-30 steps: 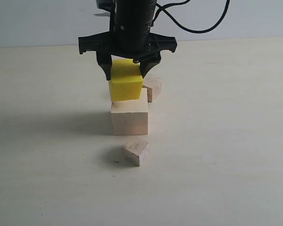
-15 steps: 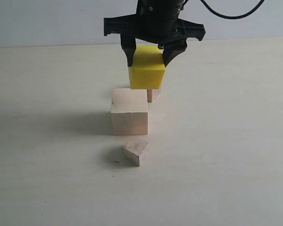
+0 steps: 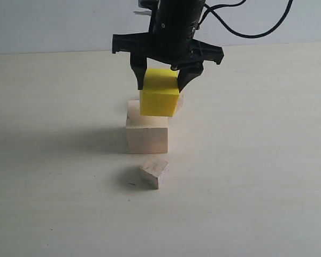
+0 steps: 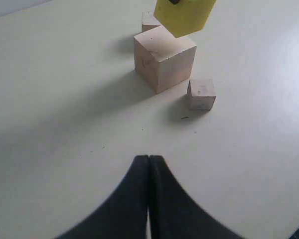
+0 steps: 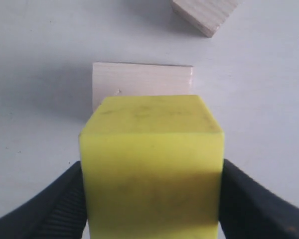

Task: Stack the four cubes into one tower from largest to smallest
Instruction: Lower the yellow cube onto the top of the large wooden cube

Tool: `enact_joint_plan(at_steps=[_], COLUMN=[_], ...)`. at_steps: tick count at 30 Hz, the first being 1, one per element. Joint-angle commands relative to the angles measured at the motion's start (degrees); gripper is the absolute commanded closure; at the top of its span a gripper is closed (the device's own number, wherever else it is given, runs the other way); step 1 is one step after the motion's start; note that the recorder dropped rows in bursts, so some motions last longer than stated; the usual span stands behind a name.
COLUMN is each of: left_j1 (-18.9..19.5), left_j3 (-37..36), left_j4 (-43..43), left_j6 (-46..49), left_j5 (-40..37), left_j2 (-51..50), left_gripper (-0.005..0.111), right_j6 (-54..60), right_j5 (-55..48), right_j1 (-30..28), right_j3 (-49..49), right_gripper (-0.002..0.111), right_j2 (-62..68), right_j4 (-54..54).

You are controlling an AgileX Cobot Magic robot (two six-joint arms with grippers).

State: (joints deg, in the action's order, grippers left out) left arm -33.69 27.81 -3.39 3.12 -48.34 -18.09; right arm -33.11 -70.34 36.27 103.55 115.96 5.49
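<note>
Cream tabletop (image 3: 257, 193), pale grey wall (image 3: 43, 24)

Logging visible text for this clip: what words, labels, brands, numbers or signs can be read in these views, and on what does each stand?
None: no word, label, brand, number or sign can be read in any view.
The yellow cube, large wooden cube, near small wooden cube and far small wooden cube show plain faces.
The right end effector, left end effector and table show no marking.
</note>
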Motion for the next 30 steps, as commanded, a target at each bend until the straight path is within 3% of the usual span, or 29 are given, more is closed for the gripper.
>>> enact_joint_plan(at_steps=[1,30], left_j1=[-0.34,-0.34], left_j3=[-0.42,-0.42], left_j4=[-0.29,-0.29], left_j6=[-0.35,-0.35], left_j5=[0.66,0.66], left_j2=[0.20,0.20], left_gripper=[0.107,0.107], right_j6=[-0.05,0.06], right_j5=[0.37,3.50], right_j1=[-0.21,-0.21], right_j3=[0.19,0.19], right_gripper=[0.108,0.108], right_j2=[0.01,2.09], right_j4=[0.28,2.49])
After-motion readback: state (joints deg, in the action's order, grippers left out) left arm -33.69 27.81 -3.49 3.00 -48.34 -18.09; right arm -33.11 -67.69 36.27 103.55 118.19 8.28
